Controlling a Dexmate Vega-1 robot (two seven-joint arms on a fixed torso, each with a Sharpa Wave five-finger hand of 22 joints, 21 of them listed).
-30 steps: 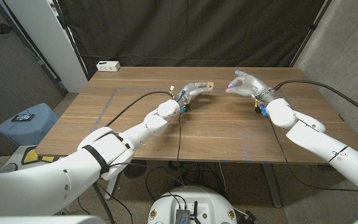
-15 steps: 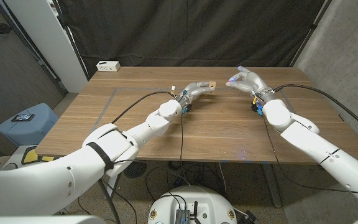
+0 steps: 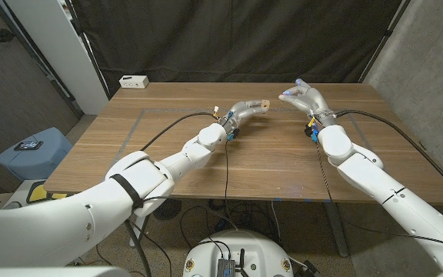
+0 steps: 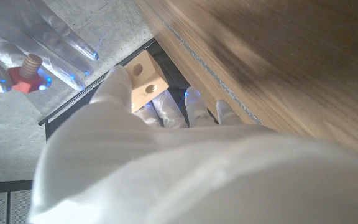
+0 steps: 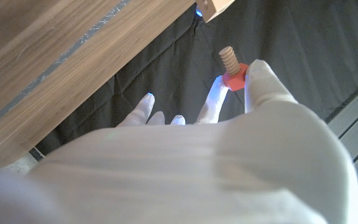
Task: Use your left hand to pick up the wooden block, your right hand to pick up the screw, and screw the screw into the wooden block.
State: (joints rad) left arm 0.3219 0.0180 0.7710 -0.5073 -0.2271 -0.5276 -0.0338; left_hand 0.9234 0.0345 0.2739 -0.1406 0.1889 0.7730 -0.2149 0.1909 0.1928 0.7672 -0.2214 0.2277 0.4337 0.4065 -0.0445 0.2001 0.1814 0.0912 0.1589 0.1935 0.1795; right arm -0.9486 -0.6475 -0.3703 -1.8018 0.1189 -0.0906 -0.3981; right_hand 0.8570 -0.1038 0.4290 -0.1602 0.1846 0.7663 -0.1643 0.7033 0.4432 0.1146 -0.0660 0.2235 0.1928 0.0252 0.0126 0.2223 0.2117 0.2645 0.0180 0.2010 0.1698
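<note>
My left hand (image 3: 244, 109) is raised above the far middle of the table (image 3: 260, 165) and pinches a small light wooden block (image 3: 264, 102) at its fingertips. In the left wrist view the block (image 4: 145, 81) shows two round holes, held by my left hand (image 4: 166, 149). My right hand (image 3: 306, 98) hovers just right of the block, a short gap away. It pinches a screw (image 5: 232, 67) with a red hex head and wooden thread, the thread pointing away from my right hand (image 5: 216, 149). The screw (image 4: 25, 73) also appears in the left wrist view, apart from the block.
A white box (image 3: 134, 81) sits at the table's far left corner. Black cables (image 3: 168, 127) trail along both arms over the tabletop. A blue stool (image 3: 33, 152) stands on the floor to the left. A black curtain hangs behind the table.
My right hand has carried the screw left and farther back, closing the gap to the block. My left hand has lifted the block slightly.
</note>
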